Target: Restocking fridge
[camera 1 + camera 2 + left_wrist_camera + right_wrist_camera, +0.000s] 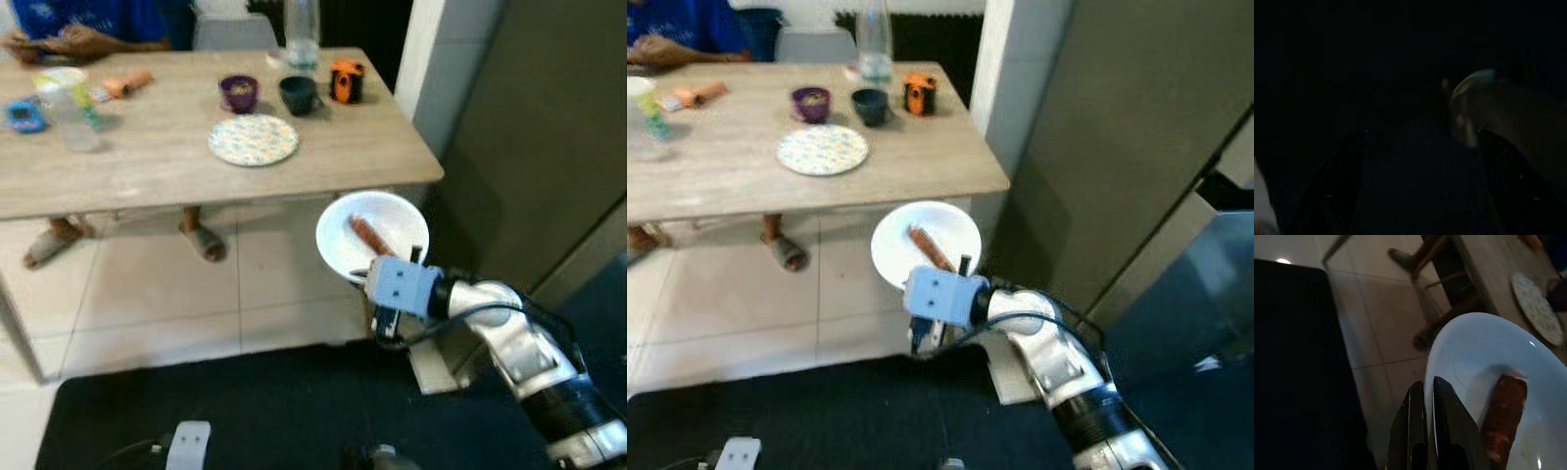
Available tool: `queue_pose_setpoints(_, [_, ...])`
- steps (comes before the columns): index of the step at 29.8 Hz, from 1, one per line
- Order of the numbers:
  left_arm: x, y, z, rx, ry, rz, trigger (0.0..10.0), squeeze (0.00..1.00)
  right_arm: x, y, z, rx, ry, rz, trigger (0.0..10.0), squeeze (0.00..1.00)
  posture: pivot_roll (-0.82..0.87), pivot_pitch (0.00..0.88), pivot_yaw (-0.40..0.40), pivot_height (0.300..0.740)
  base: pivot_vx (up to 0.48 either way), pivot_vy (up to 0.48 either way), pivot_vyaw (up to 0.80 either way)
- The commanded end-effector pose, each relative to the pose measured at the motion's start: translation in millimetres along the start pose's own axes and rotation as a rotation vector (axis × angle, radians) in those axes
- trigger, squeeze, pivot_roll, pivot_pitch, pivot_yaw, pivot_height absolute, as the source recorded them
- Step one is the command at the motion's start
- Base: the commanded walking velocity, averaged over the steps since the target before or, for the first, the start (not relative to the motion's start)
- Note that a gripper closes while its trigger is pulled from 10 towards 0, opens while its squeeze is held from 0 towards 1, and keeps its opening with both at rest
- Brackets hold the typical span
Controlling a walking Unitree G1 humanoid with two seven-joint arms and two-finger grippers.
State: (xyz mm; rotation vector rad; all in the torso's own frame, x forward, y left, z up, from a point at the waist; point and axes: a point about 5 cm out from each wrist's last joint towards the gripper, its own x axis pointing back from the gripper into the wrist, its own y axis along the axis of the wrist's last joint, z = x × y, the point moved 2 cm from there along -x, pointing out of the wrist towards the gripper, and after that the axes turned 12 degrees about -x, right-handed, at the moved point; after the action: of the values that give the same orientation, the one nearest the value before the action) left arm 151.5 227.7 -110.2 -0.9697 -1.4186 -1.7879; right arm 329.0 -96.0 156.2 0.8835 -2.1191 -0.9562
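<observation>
Right gripper: the two fingers are pinched on the rim of the white plate, carried in the air.
Plate: just ahead of the gripper, past the table edge, tipped toward me.
Sausage: lies loose on the plate, close above the fingers.
Fridge: to the gripper's right, door seems closed.
Advice: tip the plate no further and turn slowly, so the sausage does not roll.
Left gripper: picture too dark, cannot tell.
</observation>
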Motion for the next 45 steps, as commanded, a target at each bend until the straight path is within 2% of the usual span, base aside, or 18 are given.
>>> queue_pose_setpoints(1, [0.3, -5.6, -6.5, -0.003, -0.016, 0.020, 10.0, 0.00, 5.7, -25.1, 2.6, -0.028, -0.043, 0.081, 10.0, 0.00, -0.06, 0.139, -0.028, 0.740, -0.296, 0.000, 0.00])
queue_pose_setpoints(3, [0.2, -5.3, -7.1, 0.001, -0.016, 0.015, 10.0, 0.00, 8.5, -44.3, 3.6, -0.057, -0.108, 0.130, 10.0, 0.00, -0.07, 0.135, -0.033, 0.740, 0.000, 0.000, 0.00])
queue_pose_setpoints(4, [0.2, -5.3, -7.1, 0.001, -0.016, 0.015, 10.0, 0.00, 8.5, -44.3, 3.6, -0.057, -0.108, 0.130, 10.0, 0.00, -0.07, 0.135, -0.033, 0.740, 0.000, 0.000, 0.00])
queue_pose_setpoints(7, [0.2, -4.7, -7.7, 0.003, -0.016, 0.008, 10.0, 0.00, 17.8, -82.3, 11.4, -0.137, -0.231, 0.224, 10.0, 0.00, -0.07, 0.131, -0.034, 0.740, 0.000, 0.000, 0.00])
queue_pose_setpoints(10, [0.2, -4.4, -7.9, 0.001, -0.017, 0.005, 10.0, 0.00, 20.8, -91.6, 14.9, -0.148, -0.256, 0.251, 10.0, 0.00, -0.07, 0.131, -0.034, 0.740, 0.000, 0.000, 0.00])
queue_pose_setpoints(12, [0.1, -3.3, -7.5, -0.012, -0.013, -0.001, 10.0, 0.00, 36.9, -126.0, 28.0, -0.179, -0.374, 0.369, 10.0, 0.00, -0.07, 0.129, -0.035, 0.740, 0.000, 0.000, 0.00])
queue_pose_setpoints(13, [0.1, -3.3, -7.5, -0.012, -0.013, -0.001, 10.0, 0.00, 36.9, -126.0, 28.0, -0.179, -0.374, 0.369, 10.0, 0.00, -0.07, 0.129, -0.035, 0.740, 0.000, 0.000, 0.00])
queue_pose_setpoints(15, [0.2, -2.8, -6.9, -0.020, -0.010, -0.004, 10.0, 0.00, 56.1, -154.5, 43.6, -0.284, -0.512, 0.453, 10.0, 0.00, -0.07, 0.131, -0.034, 0.740, 0.000, 0.000, 0.00])
queue_pose_setpoints(17, [0.2, -2.8, -6.9, -0.020, -0.010, -0.004, 10.0, 0.00, 56.1, -154.5, 43.6, -0.284, -0.512, 0.453, 10.0, 0.00, -0.07, 0.131, -0.034, 0.740, 0.000, 0.000, 0.00])
queue_pose_setpoints(19, [0.5, -3.8, -6.2, -0.030, -0.008, -0.003, 10.0, 0.00, 71.7, -173.4, 59.4, -0.384, -0.611, 0.512, 10.0, 0.00, -0.07, 0.135, -0.028, 0.740, 0.000, 0.000, 0.00])
queue_pose_setpoints(20, [0.5, -3.8, -6.2, -0.030, -0.008, -0.003, 10.0, 0.00, 71.7, -173.4, 59.4, -0.384, -0.611, 0.512, 10.0, 0.00, -0.07, 0.135, -0.028, 0.740, 0.000, 0.000, 0.00])
queue_pose_setpoints(24, [1.2, -6.8, -6.8, -0.052, -0.011, 0.005, 10.0, 0.00, 104.8, -208.7, 105.5, -0.646, -0.765, 0.681, 10.0, 0.00, -0.07, 0.133, -0.024, 0.740, 0.000, 0.000, 0.00])
queue_pose_setpoints(29, [1.2, -7.4, -8.2, -0.063, -0.025, 0.009, 10.0, 0.00, 115.8, -218.0, 126.6, -0.719, -0.801, 0.756, 10.0, 0.00, -0.06, 0.132, -0.020, 0.740, 0.000, 0.000, 0.00])
queue_pose_setpoints(30, [1.3, -8.0, -8.4, -0.060, -0.030, 0.012, 10.0, 0.00, 120.6, -221.1, 135.4, -0.741, -0.812, 0.788, 10.0, 0.00, -0.06, 0.130, -0.016, 0.740, 0.000, -0.266, 0.00])
queue_pose_setpoints(33, [1.3, -8.2, -8.4, -0.057, -0.033, 0.013, 10.0, 0.00, 125.4, -223.9, 143.8, -0.760, -0.828, 0.819, 10.0, 0.00, -0.06, 0.126, -0.012, 0.740, 0.000, -0.381, 0.00])
queue_pose_setpoints(34, [0.9, -6.8, -7.9, -0.057, -0.036, 0.013, 10.0, 0.00, 137.7, -229.5, 159.7, -0.799, -0.867, 0.888, 10.0, 0.00, -0.06, 0.123, -0.007, 0.740, 0.000, -0.458, 0.00])
queue_pose_setpoints(40, [0.4, -4.1, -7.3, -0.058, -0.034, 0.007, 10.0, 0.00, 152.3, -234.1, 175.7, -0.841, -0.906, 0.953, 10.0, 0.00, -0.06, 0.123, -0.006, 0.740, 0.000, -0.440, 0.00])
queue_pose_setpoints(45, [0.5, -5.1, -7.3, -0.049, -0.024, 0.010, 10.0, 0.00, 157.1, -235.2, 181.2, -0.847, -0.905, 0.972, 10.0, 0.00, -0.07, 0.123, -0.005, 0.740, 0.000, -0.141, 0.00])
